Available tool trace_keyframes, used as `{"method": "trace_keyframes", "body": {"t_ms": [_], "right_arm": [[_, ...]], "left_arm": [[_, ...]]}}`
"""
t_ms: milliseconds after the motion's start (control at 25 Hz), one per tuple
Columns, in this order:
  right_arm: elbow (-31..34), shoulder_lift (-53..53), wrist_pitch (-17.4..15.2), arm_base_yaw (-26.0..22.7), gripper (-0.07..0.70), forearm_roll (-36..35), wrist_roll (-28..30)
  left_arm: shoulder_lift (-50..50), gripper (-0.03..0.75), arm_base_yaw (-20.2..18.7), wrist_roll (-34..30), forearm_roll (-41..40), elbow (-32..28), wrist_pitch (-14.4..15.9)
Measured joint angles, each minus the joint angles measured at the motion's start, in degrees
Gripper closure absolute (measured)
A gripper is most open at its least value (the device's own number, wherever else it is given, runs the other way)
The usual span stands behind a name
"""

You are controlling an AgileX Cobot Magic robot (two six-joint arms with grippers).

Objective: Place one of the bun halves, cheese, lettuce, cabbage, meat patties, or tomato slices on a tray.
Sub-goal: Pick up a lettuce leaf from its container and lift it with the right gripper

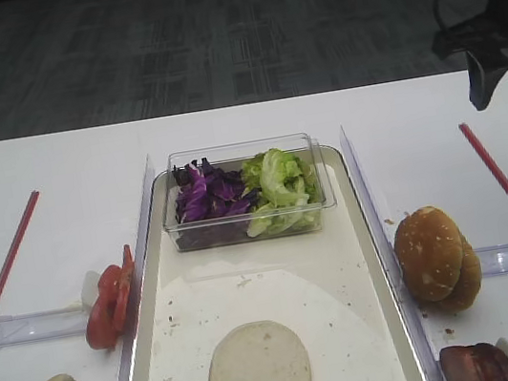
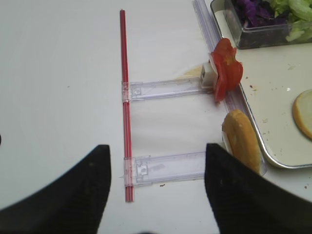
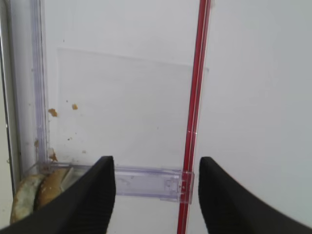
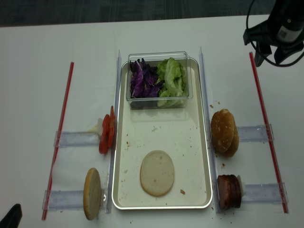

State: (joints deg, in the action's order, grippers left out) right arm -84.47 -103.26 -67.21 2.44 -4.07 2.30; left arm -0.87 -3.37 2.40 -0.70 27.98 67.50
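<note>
Landmark is the tray, everything placed off it.

Nearest me, low on the tray floor: one bun half lying cut face up, flat, so I read it as the base already placed and the next layer goes on it.

Just outside the tray's left rim, near corner: another bun half stood on edge in a clear rack. Upright storage gives an end effector two faces to pinch. Same reason for the tomato slices, on edge in the next rack up that side.

Right of the tray, near corner: meat patties stacked on edge. Further up that side, two sesame buns leaning together, touching the rim.

On the tray's far end: a clear tub with purple cabbage left and lettuce right, loose leaves kept contained.

Left end effector: fingers spread apart, holding nothing, hovering over the desk left of the tray, near the left bun.

Right end effector: far right of the tray, beyond the red strip, raised, jaws wide apart with nothing between them in the wrist view. Sesame buns sit at that view's lower left edge, so I judge it's moving beyond the far end of the right racks, ready to drop on buns or patties.
</note>
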Motion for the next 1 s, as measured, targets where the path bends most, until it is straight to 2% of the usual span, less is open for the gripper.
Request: {"method": "trace_keyframes", "body": {"t_ms": [280,440,680,1000], "right_arm": [[-9.9,-7.74,-2.62,0.0,0.234,0.0,-0.45],[-13.68,-11.49,-2.86,0.0,0.234,0.0,-0.54],[-17.91,-15.29,-3.08,0.0,0.234,0.0,-0.67],[-19.87,-16.91,-3.11,0.0,0.234,-0.1,-0.67]], "left_arm": [[0.0,0.288,0.0,0.0,0.0,0.0,0.0],[0.0,0.288,0.0,0.0,0.0,0.0,0.0],[0.0,0.288,0.0,0.0,0.0,0.0,0.0],[0.0,0.288,0.0,0.0,0.0,0.0,0.0]]}}
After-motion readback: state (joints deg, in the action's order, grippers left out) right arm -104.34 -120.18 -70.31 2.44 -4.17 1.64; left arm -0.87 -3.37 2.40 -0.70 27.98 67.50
